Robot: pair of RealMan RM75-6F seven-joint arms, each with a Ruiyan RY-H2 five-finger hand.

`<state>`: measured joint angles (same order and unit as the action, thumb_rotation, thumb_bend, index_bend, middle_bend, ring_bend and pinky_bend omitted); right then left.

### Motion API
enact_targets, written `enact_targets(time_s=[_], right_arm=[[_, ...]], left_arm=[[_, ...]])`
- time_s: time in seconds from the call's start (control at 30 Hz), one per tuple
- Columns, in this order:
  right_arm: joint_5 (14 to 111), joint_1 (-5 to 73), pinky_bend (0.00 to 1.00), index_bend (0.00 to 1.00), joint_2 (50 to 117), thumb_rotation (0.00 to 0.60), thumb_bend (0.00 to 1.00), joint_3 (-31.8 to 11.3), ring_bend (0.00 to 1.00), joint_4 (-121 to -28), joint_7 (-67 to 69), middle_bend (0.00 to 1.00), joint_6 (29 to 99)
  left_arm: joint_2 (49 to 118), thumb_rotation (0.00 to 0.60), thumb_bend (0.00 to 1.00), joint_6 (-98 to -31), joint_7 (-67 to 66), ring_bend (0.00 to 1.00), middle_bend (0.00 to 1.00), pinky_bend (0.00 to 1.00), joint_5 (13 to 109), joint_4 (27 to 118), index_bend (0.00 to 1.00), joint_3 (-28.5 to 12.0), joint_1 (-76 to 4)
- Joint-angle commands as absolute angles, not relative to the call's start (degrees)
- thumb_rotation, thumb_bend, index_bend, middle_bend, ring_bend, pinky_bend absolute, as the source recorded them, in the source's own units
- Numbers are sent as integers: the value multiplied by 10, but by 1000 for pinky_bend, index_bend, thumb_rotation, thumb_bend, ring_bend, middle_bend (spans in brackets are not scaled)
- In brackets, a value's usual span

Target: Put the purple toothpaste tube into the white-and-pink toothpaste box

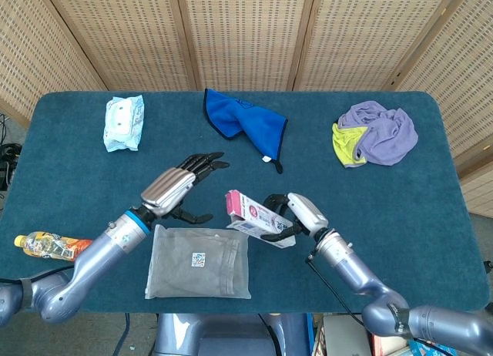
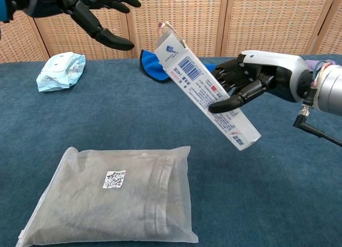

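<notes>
Fingers (image 2: 227, 101) of right hand (image 2: 256, 78) clamped round tilted box (image 2: 206, 92), lifted above worktop (image 2: 299, 193), tube unseen. Fingers (image 1: 202, 162) of left hand (image 1: 173, 188) spread, holding nothing. Farther back, blue cloth (image 1: 243, 125).

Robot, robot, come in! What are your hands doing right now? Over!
Left hand open, holding nothing. Right hand holds toothpaste box tilted above the table. Tube not visible. Nothing blocking.

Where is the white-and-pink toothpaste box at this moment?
The toothpaste box is held tilted above the table by the right hand, right of centre in the chest view, beyond the bagged grey cloth.
</notes>
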<state>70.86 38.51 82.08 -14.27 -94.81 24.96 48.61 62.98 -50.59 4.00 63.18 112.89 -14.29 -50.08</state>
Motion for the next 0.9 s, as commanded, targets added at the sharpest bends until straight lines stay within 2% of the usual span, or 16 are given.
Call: enact_targets(time_s=[0.03,0.17,0.33,0.6,0.73,0.9], right_arm=[[711,376,484,611,814,600,80,-138,438,-942,239,550,501],[717,363,484,611,804,600,80,-133,438,-923,205,551,534],[740,336,484,612,810,600,80,-116,438,-889,114,553,611],[804,287,484,612,822,600,80,-69,438,-831,-27,549,724],[818,256,484,612,829,600,79,-47,438,-814,-53,545,760],[816,226,484,611,832,600,80,-27,438,-796,-69,541,775]], left_arm=[[604,600,268,-523,49,0,0,0,662,1133,95,-136,-478],[590,600,268,-564,30,0,0,0,705,1120,95,-114,-443],[614,600,268,-649,-43,0,0,0,748,1095,95,-80,-392],[646,600,267,-730,-73,0,0,0,796,1069,96,-30,-320],[671,600,268,-770,-61,0,0,0,822,1044,95,-9,-282],[696,600,268,-803,-67,0,0,0,837,1001,96,10,-244]])
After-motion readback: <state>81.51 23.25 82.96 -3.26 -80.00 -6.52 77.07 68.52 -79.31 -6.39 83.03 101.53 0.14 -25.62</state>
